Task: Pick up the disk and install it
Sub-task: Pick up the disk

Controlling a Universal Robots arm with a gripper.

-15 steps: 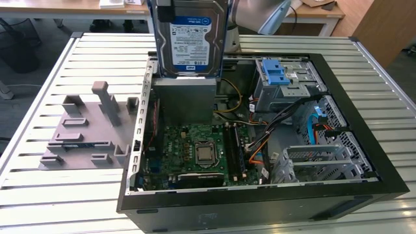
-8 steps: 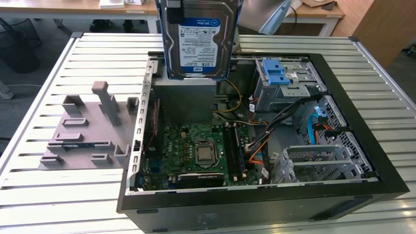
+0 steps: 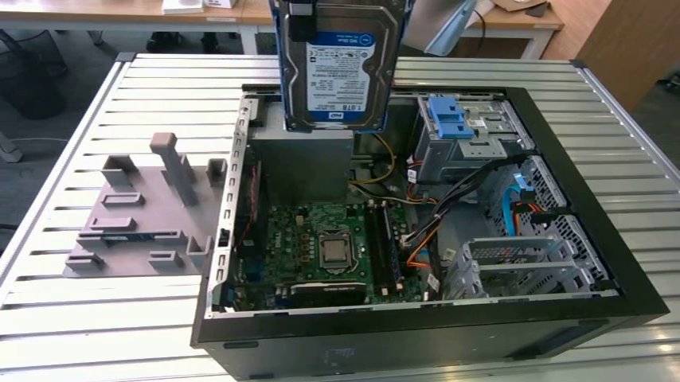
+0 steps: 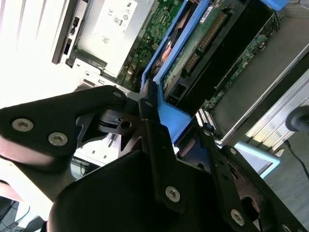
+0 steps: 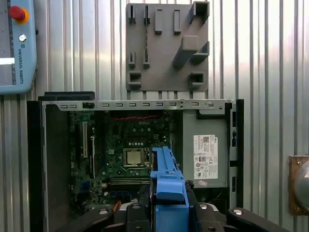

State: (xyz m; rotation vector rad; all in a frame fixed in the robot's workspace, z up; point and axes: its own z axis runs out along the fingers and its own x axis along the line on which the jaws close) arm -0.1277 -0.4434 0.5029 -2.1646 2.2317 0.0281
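My claw is closed tight on the disk. In the second wrist view its black fingers pinch the blue rail at the disk's end. The disk hangs upright in the air over the back part of the open computer case, with its label facing the exterior view. It touches nothing but the claw. Just below it sits the big grey power box.

I think the step in hand is carrying the disk over to its slot. The metal drive cages are on the exterior view's right side of the case, well apart from where the disk hangs. I cannot tell from here which cage is the right one.

To do this well I would go slow and hold the disk high. Loose cables lie between the power box and the cages, and the green board is easy to scratch. The grip is only on the rail, so a bump could tip the disk. The grey block plate on the table is off to the side and not in my way
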